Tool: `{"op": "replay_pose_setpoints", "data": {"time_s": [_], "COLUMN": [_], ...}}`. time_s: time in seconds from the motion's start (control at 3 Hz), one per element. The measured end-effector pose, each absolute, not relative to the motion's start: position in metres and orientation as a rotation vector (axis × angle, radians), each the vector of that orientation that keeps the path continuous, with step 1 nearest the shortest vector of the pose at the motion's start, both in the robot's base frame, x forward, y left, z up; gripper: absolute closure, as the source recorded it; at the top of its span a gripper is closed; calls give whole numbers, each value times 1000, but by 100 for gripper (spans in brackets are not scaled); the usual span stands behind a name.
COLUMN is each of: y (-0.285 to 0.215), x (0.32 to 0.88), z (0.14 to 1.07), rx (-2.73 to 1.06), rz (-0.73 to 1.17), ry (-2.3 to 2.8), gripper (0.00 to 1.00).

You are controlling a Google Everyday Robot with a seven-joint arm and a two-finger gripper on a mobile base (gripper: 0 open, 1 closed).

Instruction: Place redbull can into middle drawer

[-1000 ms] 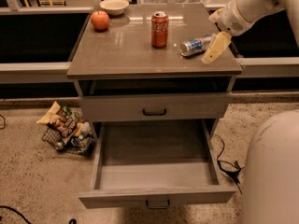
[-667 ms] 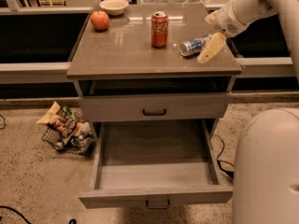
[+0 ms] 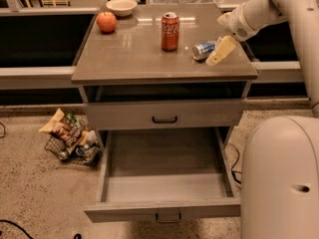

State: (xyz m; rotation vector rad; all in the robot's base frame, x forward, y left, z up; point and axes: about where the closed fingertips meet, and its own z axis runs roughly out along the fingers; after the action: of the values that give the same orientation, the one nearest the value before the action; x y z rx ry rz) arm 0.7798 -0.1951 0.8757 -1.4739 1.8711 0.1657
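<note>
I judge this the grasp step. The middle drawer (image 3: 164,183) stands open, well below my hand (image 3: 223,34). On the worktop (image 3: 129,54) the redbull can (image 3: 203,50) lies on its side, just left of my nearer finger. The fingers are apart and hold nothing. Next I must straddle the can and close.

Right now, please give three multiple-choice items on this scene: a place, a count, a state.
1. Where is the redbull can? A inside a drawer; B on the tabletop, beside the gripper; C on the ground.
2. How many cans stand or lie on the tabletop? A two; B one; C three.
3. The middle drawer is: A shut; B open, holding a can; C open, empty.
Answers: 1 B, it lies by the gripper at the tabletop's right side. 2 A, redbull can plus Coca-Cola can. 3 C, its grey bottom is bare.
</note>
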Motion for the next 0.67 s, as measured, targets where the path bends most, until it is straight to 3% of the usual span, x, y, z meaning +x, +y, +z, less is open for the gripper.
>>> {"op": "replay_pose_setpoints", "data": {"time_s": [0.67], "y": [-204], "x": [802], "z": [863], "rx": [-1361], "rz": [154], "ry": [1911], "gripper": [0]}}
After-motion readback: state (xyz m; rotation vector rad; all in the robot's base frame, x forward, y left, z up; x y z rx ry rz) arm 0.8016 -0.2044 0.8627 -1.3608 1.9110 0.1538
